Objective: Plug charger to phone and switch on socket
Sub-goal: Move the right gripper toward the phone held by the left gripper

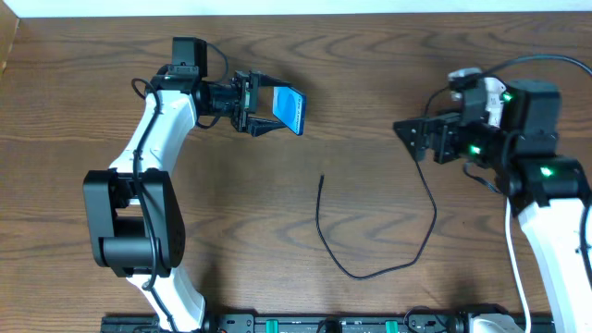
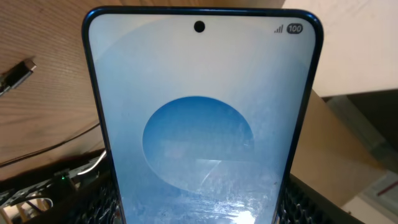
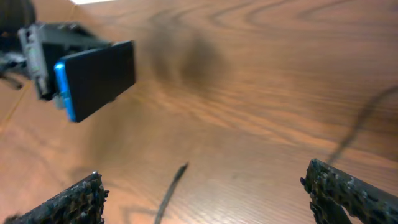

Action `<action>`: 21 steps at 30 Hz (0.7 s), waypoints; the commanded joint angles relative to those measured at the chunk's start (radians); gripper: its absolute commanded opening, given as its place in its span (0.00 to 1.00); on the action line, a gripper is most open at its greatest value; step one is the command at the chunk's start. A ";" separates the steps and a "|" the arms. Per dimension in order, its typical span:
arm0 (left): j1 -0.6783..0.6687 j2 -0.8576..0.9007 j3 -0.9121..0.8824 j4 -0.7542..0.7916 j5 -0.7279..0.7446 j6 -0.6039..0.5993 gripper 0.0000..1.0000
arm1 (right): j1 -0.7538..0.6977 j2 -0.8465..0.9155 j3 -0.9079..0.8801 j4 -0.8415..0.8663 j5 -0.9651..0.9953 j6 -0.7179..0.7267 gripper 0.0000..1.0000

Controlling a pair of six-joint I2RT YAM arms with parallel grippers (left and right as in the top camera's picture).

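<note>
My left gripper [image 1: 264, 113] is shut on the phone [image 1: 290, 109] and holds it above the table at the back left, tilted on edge. The phone's blue screen [image 2: 199, 124] fills the left wrist view. In the right wrist view the phone [image 3: 99, 78] shows its dark back. The charger, a thin black cable [image 1: 370, 268], lies in a loop on the table's middle; its free plug end [image 1: 321, 178] points toward the back, and shows blurred in the right wrist view [image 3: 177, 177]. My right gripper [image 1: 413, 137] is open and empty at the right, above the table [image 3: 205, 199]. The socket is out of view.
The cable [image 1: 435, 208] runs from the loop up toward my right arm. The wooden table [image 1: 370, 65] extends around both arms. A black rail [image 1: 324, 324] runs along the front edge.
</note>
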 commanded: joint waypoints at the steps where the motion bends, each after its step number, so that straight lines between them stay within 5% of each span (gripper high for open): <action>1: -0.027 -0.044 0.006 0.014 -0.008 -0.050 0.08 | 0.051 0.026 0.034 0.020 -0.088 0.015 0.99; 21: -0.207 -0.044 0.006 0.184 -0.117 -0.222 0.07 | 0.091 0.042 0.030 0.021 -0.061 0.154 0.99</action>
